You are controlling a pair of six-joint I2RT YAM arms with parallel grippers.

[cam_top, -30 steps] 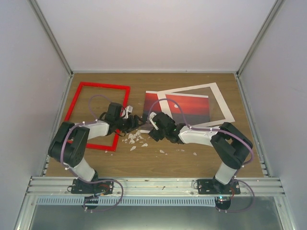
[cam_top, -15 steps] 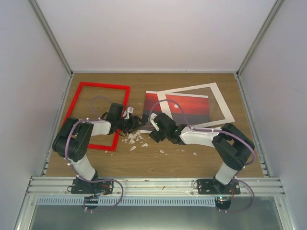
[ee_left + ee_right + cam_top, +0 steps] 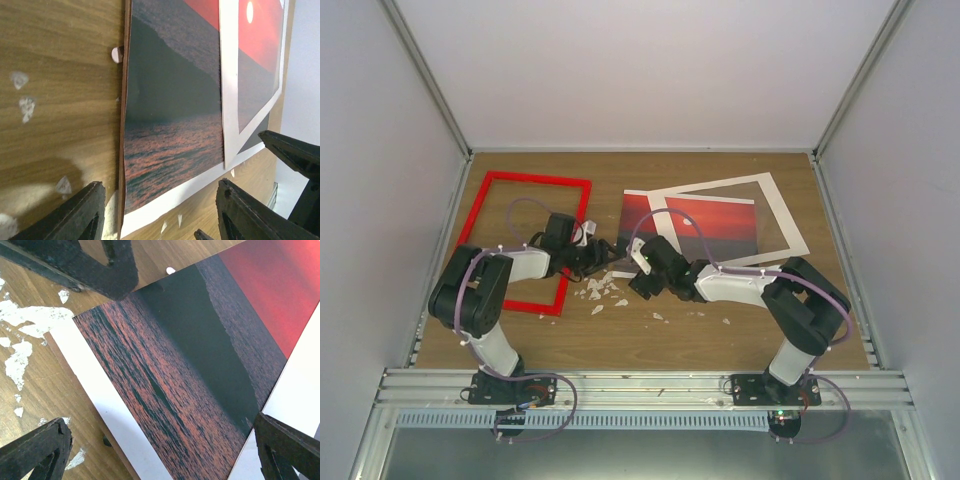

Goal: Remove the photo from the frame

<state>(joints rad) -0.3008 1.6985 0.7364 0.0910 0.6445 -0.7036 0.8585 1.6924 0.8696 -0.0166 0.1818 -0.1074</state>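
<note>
Frame of thin bright red lies flat on the left side of the worktop, bare wood showing through its opening, and the left arm crosses above its near left corner and right side. Just right of it, the left claw reaches toward the middle. The left wrist view shows this claw released, its two dark fingers spread wide on either side of the photo's near edge and grasping nothing. White flakes are scattered on the wood near both claws. The right claw sits close beside the left one, facing the same corner. In its own camera the right claw is also spread wide and holds nothing. The photo lies flat right of centre, well apart from the frame and outside it. Its dark sea and hills sit nearest the claws, with red sky beyond. A thin brown board shows under its left edge. A white mat lies tilted over the photo's right part, reaching toward the far right.
</note>
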